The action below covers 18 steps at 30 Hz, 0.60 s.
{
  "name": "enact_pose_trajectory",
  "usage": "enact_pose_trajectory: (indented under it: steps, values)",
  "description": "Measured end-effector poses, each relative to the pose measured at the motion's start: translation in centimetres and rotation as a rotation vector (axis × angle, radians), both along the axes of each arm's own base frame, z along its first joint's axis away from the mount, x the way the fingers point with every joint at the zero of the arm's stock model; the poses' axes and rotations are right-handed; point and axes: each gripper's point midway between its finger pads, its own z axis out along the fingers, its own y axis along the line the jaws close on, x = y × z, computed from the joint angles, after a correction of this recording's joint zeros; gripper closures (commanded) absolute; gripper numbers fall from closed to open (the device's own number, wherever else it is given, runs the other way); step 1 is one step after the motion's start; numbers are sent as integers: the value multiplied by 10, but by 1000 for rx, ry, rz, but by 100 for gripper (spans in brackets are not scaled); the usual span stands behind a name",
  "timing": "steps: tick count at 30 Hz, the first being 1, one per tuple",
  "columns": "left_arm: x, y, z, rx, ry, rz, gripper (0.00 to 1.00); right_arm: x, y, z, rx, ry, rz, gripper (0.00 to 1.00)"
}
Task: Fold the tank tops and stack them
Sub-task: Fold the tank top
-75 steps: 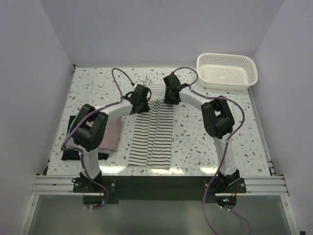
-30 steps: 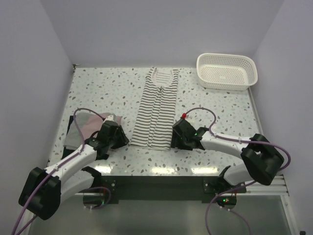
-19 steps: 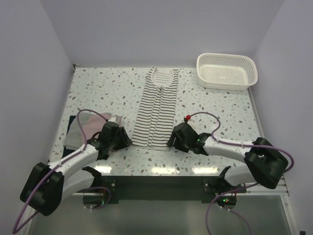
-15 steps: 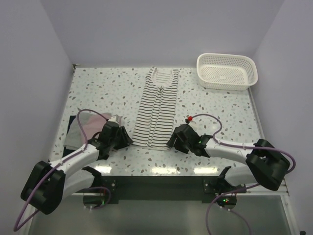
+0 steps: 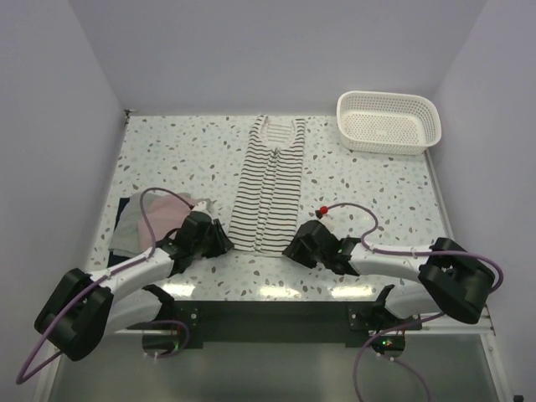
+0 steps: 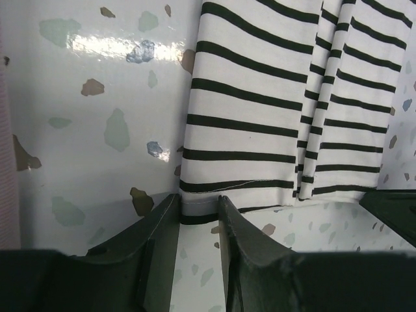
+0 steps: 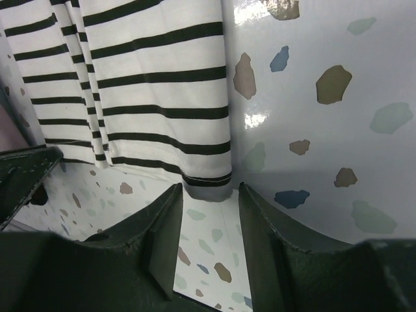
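The striped tank top (image 5: 270,184) lies flat and lengthwise in the middle of the table, folded narrow, neck at the far end. My left gripper (image 5: 222,243) is open and low at the hem's near-left corner; in the left wrist view (image 6: 198,211) the hem edge of the striped top (image 6: 260,97) sits between the fingertips. My right gripper (image 5: 291,249) is open at the near-right corner; in the right wrist view (image 7: 209,195) the hem corner of the striped top (image 7: 149,84) lies just at the tips. The pink top (image 5: 163,209) lies on the dark top (image 5: 124,224) at the left.
A white lattice basket (image 5: 389,95) stands at the back right corner. The speckled table (image 5: 377,193) is walled on three sides. Purple cables loop over both arms. The metal rail runs along the near edge.
Both arms swung back from the top's far end to its near hem, then edged inward. The striped top now lies further from me than 2.5 s ago.
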Motion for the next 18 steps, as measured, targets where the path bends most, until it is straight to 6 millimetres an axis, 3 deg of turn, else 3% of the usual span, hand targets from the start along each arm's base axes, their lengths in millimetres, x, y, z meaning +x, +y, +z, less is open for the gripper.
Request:
enact_pose_trajectory:
  steps: [4,10,11,13,18]
  values:
    - [-5,-5,-1,-13,4,-7,69,1,1,-3,-5,0,-3,73]
    - [-8,-6,-4,-12,13,-6,89,7,2,-8,-51,-5,6,99]
    - [-8,-6,-4,-9,12,-10,96,7,1,-8,-62,-9,12,100]
    - [-11,-8,-4,-9,14,-20,99,6,0,-8,-87,-17,33,100]
    - [-28,-17,-4,-22,25,-61,100,-4,-8,-7,-162,-32,96,100]
